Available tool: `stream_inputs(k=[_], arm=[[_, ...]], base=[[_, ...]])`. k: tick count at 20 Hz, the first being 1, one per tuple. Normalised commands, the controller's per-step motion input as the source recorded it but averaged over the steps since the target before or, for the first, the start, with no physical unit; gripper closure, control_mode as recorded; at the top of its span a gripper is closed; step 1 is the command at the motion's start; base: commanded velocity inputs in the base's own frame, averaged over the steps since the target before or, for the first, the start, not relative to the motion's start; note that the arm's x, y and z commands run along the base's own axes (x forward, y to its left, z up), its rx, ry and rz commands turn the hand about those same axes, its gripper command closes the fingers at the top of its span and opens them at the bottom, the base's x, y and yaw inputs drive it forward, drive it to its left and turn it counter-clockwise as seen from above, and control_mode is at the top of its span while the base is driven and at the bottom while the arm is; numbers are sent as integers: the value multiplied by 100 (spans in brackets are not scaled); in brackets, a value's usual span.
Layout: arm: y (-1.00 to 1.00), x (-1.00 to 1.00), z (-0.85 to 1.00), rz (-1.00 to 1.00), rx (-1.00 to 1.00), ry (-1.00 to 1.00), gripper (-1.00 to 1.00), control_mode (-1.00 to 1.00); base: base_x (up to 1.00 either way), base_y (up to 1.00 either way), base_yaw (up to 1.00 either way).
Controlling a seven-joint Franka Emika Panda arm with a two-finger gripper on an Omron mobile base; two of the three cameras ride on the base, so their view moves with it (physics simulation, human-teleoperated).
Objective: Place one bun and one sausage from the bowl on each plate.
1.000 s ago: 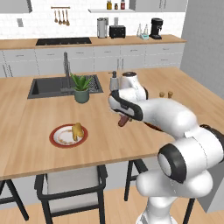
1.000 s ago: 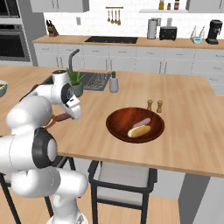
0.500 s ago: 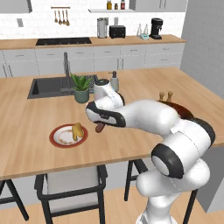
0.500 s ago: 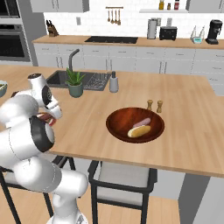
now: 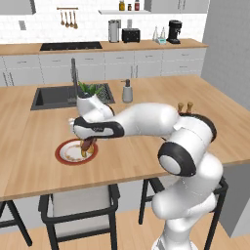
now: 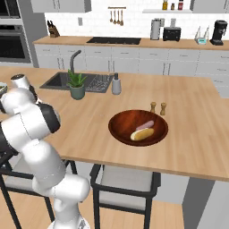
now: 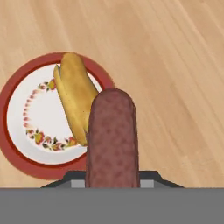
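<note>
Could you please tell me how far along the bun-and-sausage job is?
Done: one bun lies on the red-rimmed plate. In hand: the gripper holds a sausage over that plate, not yet released. Left: the bowl holds another bun and sausage for a second plate, which I cannot see.

Potted plant point(image 6: 77, 85), soap dispenser point(image 6: 116, 84) beside sink point(image 6: 62, 81).

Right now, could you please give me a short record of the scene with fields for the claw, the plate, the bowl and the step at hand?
claw: shut on a sausage, hanging over the plate
plate: red rim, on the wooden counter, holds one bun
bowl: holds one bun and one sausage
step: lower the held sausage onto the plate beside its bun
</note>
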Motion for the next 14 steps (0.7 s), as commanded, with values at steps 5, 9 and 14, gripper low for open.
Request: stream_inputs(k=[5, 9, 14], arm=[[68, 37, -43, 12, 0, 0, 100, -100], [48, 68, -52, 2, 0, 2, 100, -100], [44, 62, -41, 0, 0, 2, 100, -100]], base=[[0, 0, 0], [0, 0, 0], [0, 0, 0]])
